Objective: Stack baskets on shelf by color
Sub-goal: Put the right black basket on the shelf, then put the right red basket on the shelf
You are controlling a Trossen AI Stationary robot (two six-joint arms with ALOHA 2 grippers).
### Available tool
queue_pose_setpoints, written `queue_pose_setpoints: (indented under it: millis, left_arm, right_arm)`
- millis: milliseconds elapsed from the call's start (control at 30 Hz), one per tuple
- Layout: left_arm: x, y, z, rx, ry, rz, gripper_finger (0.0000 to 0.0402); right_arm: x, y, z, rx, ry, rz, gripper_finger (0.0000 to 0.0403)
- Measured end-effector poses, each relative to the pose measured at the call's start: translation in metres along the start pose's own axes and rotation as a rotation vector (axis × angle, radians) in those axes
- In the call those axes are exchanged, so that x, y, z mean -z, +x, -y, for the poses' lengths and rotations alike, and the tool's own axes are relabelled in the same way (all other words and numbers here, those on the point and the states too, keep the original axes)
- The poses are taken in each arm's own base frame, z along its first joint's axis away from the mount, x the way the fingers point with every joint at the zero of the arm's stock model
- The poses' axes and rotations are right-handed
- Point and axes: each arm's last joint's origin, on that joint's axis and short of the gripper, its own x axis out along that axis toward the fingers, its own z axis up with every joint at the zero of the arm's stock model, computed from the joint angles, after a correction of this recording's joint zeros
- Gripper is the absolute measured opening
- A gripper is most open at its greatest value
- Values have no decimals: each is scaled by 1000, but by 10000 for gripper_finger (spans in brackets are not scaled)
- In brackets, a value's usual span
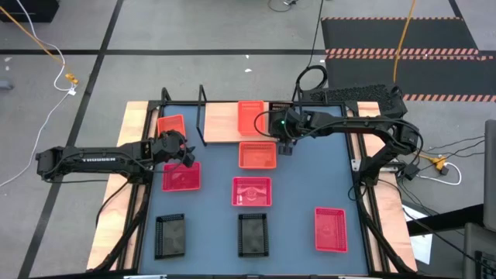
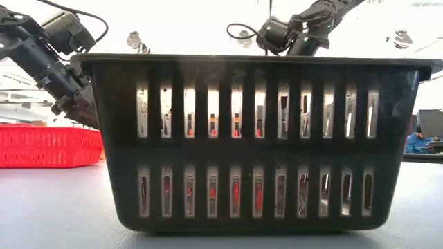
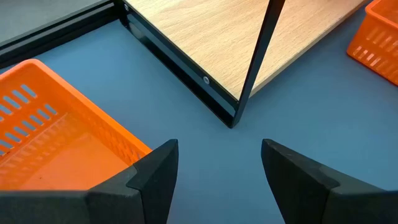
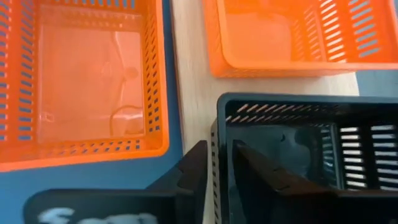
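Straddling a black basket's (image 4: pixel 298 149) wall — seemingly loosely — right gripper (image 4: pixel 214 163) hides it overhead.

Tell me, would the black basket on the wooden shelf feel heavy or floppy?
Probably light: the black basket has thin walls full of slots. It's likely stiff, since its rim holds straight. Flat-bottomed and wide, it should slide, not tip.

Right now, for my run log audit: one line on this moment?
left gripper: open, empty, beside orange basket | right gripper: at black basket rim, over shelf
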Motion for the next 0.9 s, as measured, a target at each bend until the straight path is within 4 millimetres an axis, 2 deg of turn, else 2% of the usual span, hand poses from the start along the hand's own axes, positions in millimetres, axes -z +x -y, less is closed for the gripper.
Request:
queue_pose_setpoints:
  millis: [133,200,300,400,500,567,700,900]
  left_arm:
    - [0,0,0,2,1,4,232]
    - [-1,0,1,7,-2,14,232]
    - [-5,0,2,25,12,51,232]
    - [-14,-1,7,82,14,129,232]
    - [-27,-6,15,253,35,238,232]
    - [-34,-12,21,382,72,295,232]
    - [-51,-30,32,549,173,360,232]
    - [-64,-51,44,618,332,402,232]
  right_arm:
    - [-2,-6,-2,7,4,12,112]
    - [-5,-19,-7,3,-9,39,127]
    - [-11,-53,-23,-13,-39,121,144]
    - [-13,-93,-40,-59,37,228,150]
    - [-7,-130,-58,-137,126,289,148]
    - [3,-144,-76,-201,140,239,142]
    - [19,-153,-122,-304,182,80,132]
    - [51,-139,-200,-446,262,-167,131]
